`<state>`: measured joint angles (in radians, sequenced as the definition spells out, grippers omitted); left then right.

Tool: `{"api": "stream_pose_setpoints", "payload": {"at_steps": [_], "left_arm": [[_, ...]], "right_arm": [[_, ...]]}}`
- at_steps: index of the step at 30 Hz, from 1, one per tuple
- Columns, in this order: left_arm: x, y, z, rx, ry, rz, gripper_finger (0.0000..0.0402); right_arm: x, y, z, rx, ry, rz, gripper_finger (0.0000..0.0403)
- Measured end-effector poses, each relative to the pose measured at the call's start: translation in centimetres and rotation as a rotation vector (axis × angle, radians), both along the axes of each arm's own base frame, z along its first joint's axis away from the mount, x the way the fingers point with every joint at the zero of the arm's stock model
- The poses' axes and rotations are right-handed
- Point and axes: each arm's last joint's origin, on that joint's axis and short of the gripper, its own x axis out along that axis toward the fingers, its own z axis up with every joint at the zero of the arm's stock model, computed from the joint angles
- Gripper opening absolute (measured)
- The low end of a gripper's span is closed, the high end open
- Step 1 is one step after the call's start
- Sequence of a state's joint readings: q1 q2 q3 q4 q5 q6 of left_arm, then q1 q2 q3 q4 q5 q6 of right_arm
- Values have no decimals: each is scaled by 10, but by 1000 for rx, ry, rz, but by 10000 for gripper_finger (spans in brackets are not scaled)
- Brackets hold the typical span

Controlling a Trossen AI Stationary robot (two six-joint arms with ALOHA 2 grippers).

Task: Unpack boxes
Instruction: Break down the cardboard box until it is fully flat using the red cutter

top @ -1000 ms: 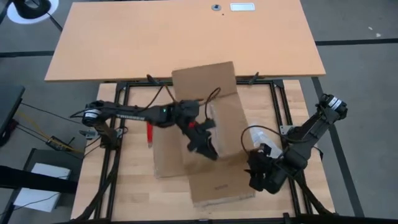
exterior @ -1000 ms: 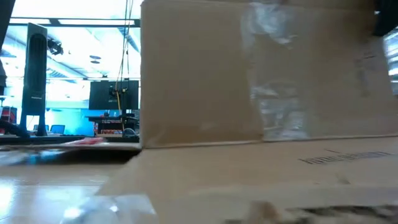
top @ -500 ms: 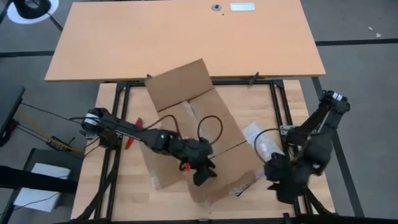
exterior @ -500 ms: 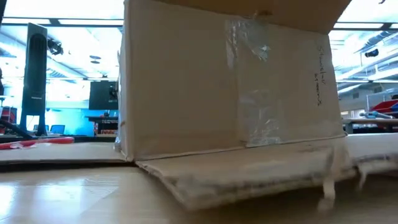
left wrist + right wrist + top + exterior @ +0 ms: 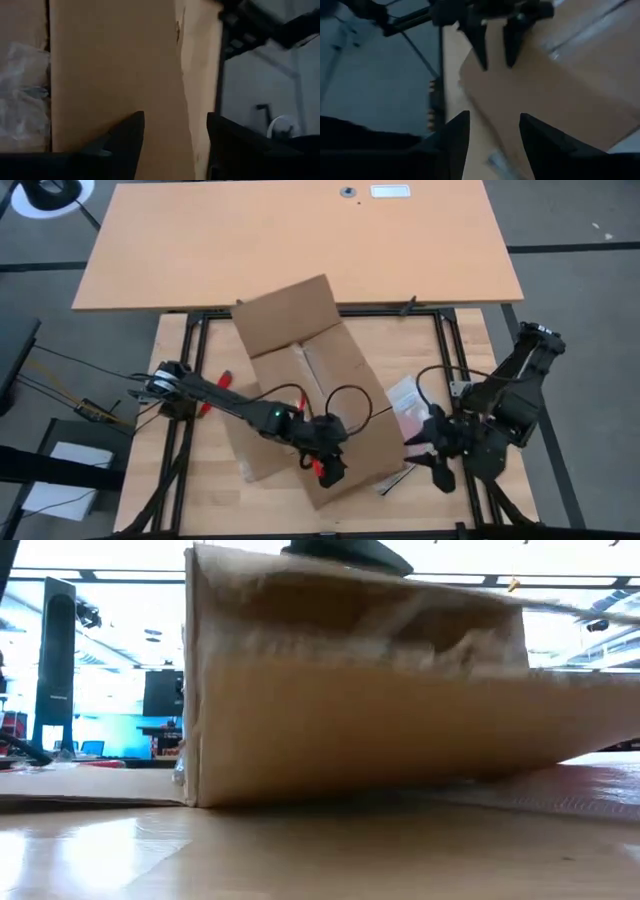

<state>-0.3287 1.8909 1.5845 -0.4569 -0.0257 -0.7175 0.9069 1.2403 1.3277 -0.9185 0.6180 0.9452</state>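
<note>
Cardboard carton (image 5: pixel 318 395) sits skewed mid-counter (image 5: pixel 455 345), far side free. Left claw (image 5: pixel 331 472) released over its near flap; right claw (image 5: pixel 425 457) released beside it.

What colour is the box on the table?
Plain brown cardboard box, with clear tape strips; shows best in the high view.

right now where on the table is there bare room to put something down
Free: the wooden table near its front-left corner, beside the carton, and the back-right patch past the clear bag. Crowded: the middle, under the carton and left gripper, and front right around the right gripper.
</note>
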Motion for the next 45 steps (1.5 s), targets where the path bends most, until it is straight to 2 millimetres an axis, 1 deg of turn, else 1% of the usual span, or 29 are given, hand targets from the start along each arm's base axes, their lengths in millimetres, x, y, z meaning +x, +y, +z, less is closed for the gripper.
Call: {"api": "stream_pose_setpoints", "payload": {"at_steps": [2, 3, 5, 7, 9, 11, 13, 15, 16, 18, 20, 22, 24, 26, 27, 29, 32, 34, 36, 38, 40, 42, 43, 45], "left_arm": [[-4, 2, 24, 31, 10, -14, 229], [-7, 4, 43, 47, -9, -19, 229], [-20, 11, 89, 99, -62, -18, 229], [-36, 20, 122, 192, -64, -15, 229], [-45, 30, 136, 307, -32, -1, 229], [-49, 44, 139, 377, 39, 8, 229], [-53, 65, 138, 423, 126, 36, 225], [-57, 85, 131, 490, 218, 67, 218], [-57, 93, 123, 528, 280, 68, 215], [-53, 105, 101, 551, 361, 51, 209], [-46, 112, 73, 538, 419, 35, 205], [-44, 117, 44, 518, 475, 28, 204], [-43, 118, 12, 498, 496, 48, 203], [-42, 117, -18, 479, 492, 59, 203], [-41, 116, -29, 464, 472, 62, 203], [-40, 115, -41, 423, 400, 63, 203], [-38, 116, -53, 386, 302, 91, 203], [-33, 116, -55, 385, 234, 108, 203], [-29, 116, -44, 390, 144, 116, 203], [-27, 115, -19, 401, 40, 112, 203], [-28, 115, 15, 403, -60, 120, 203], [-29, 116, 56, 417, -202, 133, 203], [-31, 117, 70, 444, -253, 122, 203], [-28, 120, 95, 510, -374, 105, 203]], "right_arm": [[5, -6, 1, -62, -11, 12, 177], [8, -10, 1, -92, -15, 13, 177], [16, -19, 2, -144, -21, -9, 177], [26, -31, 2, -217, -35, -60, 177], [36, -46, 3, -294, -47, -142, 181], [47, -65, 3, -324, -34, -227, 189], [58, -86, 2, -325, 2, -284, 198], [67, -106, 0, -339, 50, -297, 208], [70, -115, -1, -342, 72, -301, 213], [74, -131, -1, -330, 100, -323, 220], [76, -146, -2, -307, 126, -354, 224], [75, -156, -5, -291, 170, -378, 226], [74, -162, -8, -269, 210, -383, 226], [73, -166, -17, -244, 247, -379, 223], [73, -166, -23, -234, 269, -368, 221], [73, -166, -36, -213, 311, -340, 217], [76, -164, -58, -168, 335, -295, 212], [79, -162, -68, -133, 327, -266, 209], [81, -161, -73, -100, 313, -237, 206], [83, -160, -77, -81, 297, -214, 205], [84, -159, -76, -67, 273, -178, 203], [88, -157, -73, -46, 229, -158, 202], [90, -157, -72, -43, 211, -157, 201], [91, -157, -72, -59, 204, -139, 200]]}}
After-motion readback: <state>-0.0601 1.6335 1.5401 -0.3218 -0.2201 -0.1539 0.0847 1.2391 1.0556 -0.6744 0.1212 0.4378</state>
